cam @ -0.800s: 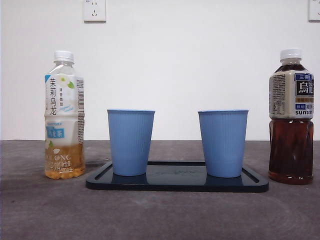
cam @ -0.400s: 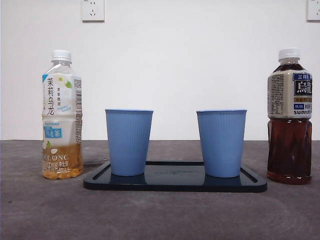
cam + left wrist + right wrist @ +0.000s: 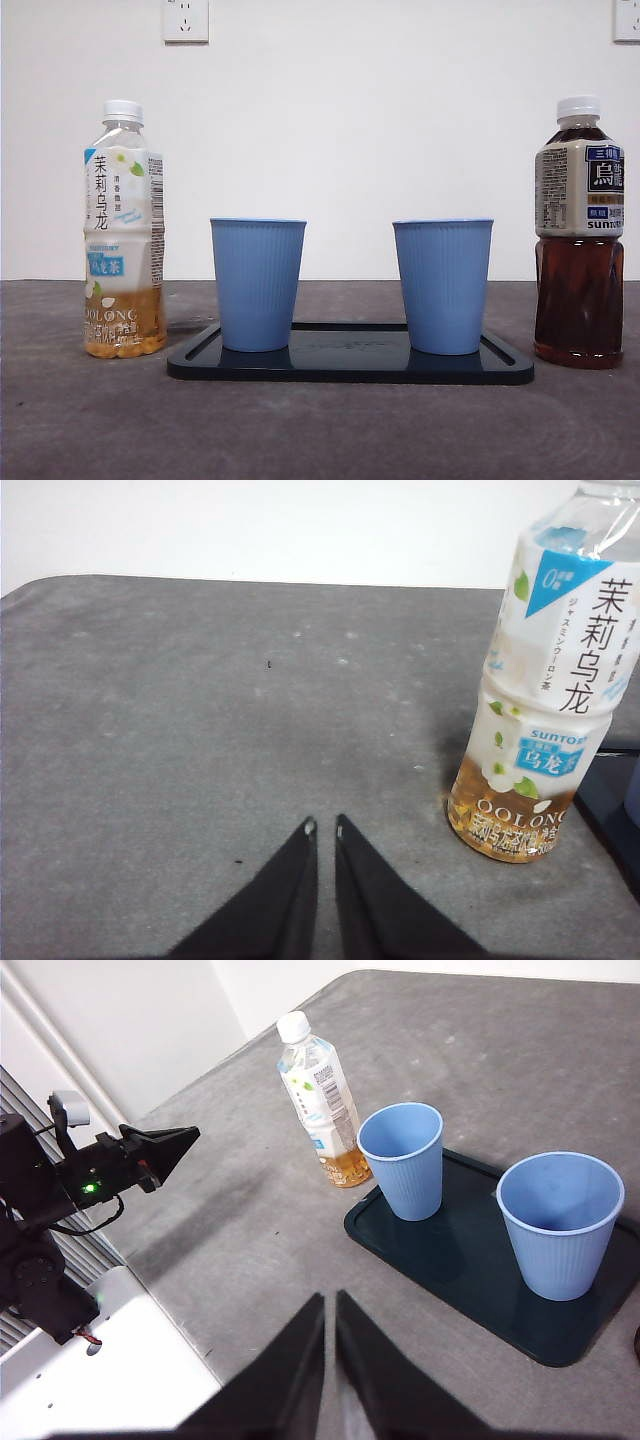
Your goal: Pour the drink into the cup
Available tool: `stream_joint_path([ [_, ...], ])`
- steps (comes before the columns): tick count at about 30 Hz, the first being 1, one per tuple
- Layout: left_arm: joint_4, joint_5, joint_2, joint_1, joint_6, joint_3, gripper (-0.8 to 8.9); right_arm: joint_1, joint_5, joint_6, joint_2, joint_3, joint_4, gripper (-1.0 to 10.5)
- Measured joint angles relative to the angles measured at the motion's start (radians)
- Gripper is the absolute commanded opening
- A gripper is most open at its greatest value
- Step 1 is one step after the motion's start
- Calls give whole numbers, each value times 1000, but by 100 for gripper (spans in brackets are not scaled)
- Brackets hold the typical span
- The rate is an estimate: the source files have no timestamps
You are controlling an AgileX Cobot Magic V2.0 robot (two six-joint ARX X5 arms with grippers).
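Two empty blue cups stand upright on a dark tray. A pale oolong bottle, capped and low in liquid, stands left of the tray. A dark tea bottle, capped and mostly full, stands right of it. My left gripper is shut and empty, low over the table beside the oolong bottle. My right gripper is shut and empty, high above the table, looking down on the cups, tray and oolong bottle. No gripper shows in the front view.
The table is a grey mat against a white wall with sockets. The right wrist view shows the left arm and its base at the table's edge.
Between the oldest frame and now the whole front picture shifted slightly left. The last two front frames are alike.
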Motion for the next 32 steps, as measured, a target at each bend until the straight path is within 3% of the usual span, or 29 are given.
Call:
stream_joint_path([
  [14, 0, 0, 0, 0, 0, 0, 27, 0, 0, -2, 0, -1, 7, 14],
  [16, 0, 0, 0, 0, 0, 0, 28, -17, 26, -32, -11, -3, 32, 14],
  [22, 0, 0, 0, 0, 0, 0, 28, -240, 14, -164, -166, -140, 243, 14],
  [27, 0, 0, 0, 0, -1, 0, 28, -405, 194, -211, -307, -417, 413, 14],
  [32, 0, 0, 0, 0, -1, 0, 27, -476, 277, -231, -392, -684, 499, 14],
])
